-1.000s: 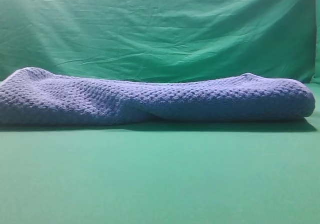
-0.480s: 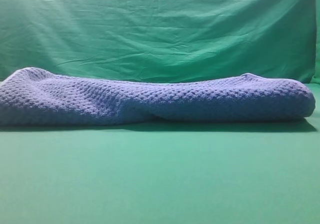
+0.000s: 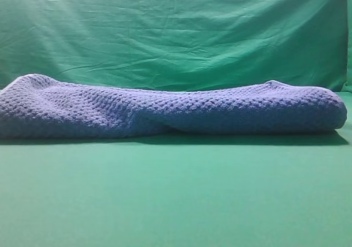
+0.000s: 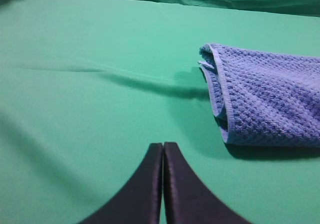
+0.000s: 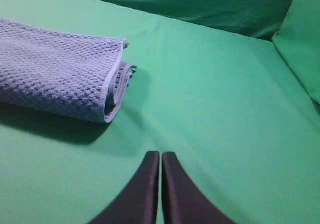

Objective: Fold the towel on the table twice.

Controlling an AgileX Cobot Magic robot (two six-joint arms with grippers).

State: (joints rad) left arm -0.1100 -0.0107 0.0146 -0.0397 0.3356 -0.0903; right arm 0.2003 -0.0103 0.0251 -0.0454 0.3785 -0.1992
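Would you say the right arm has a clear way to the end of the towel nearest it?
Probably yes. In the right wrist view only bare table lies between the shut right gripper and the layered end of the towel. Nothing stands in between, though the jaws must open first.

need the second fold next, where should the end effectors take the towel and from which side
Probably at its two short ends: the layered hems lie open at the towel end ahead of the left end effector, and likewise ahead of the right end effector. Come in low from outside.
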